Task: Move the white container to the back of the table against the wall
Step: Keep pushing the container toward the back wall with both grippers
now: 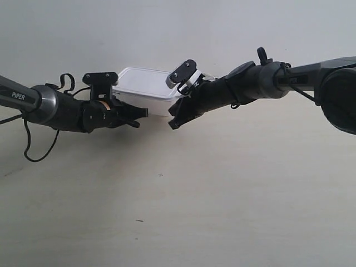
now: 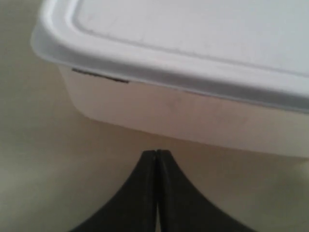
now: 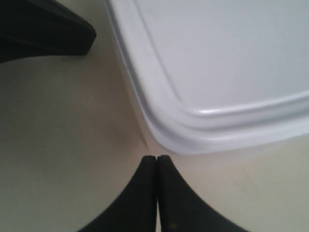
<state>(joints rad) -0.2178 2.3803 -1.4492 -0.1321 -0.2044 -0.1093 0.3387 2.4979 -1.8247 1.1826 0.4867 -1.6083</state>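
Near table: I see the broad pale cream, faintly wood-grained table [image 1: 183, 211] running open from the near edge of the exterior view up to the arms, with only a few tiny dark specks [image 1: 161, 174] on it.
Side room: the black arm at the exterior view's left [image 1: 61, 108] and the black arm at the exterior view's right [image 1: 250, 83] reach in from opposite edges. Bare table lies below both.
Left gripper [image 2: 157, 154]: I read its black jaws as pressed together with nothing between them. The tips sit just short of the container's side wall, and a strip of table shows between.
Right gripper [image 3: 157, 158]: its jaws are also pressed together and hold nothing. The tips sit just beside a rounded corner of the container. A black finger of the other arm [image 3: 43, 29] shows beyond, beside the same container.
Container position: the small shallow rectangular white plastic container [image 1: 146, 89] rests on the table behind both gripper tips, far back and close to the wall. I cannot tell whether it touches the wall.
Container look: its flat rimmed white lid [image 2: 193, 43] is seated. The corners are rounded. A thin dark line [image 2: 99, 76] runs under the lid rim.
Wall: the plain pale grey-blue wall [image 1: 167, 28] closes the far edge.
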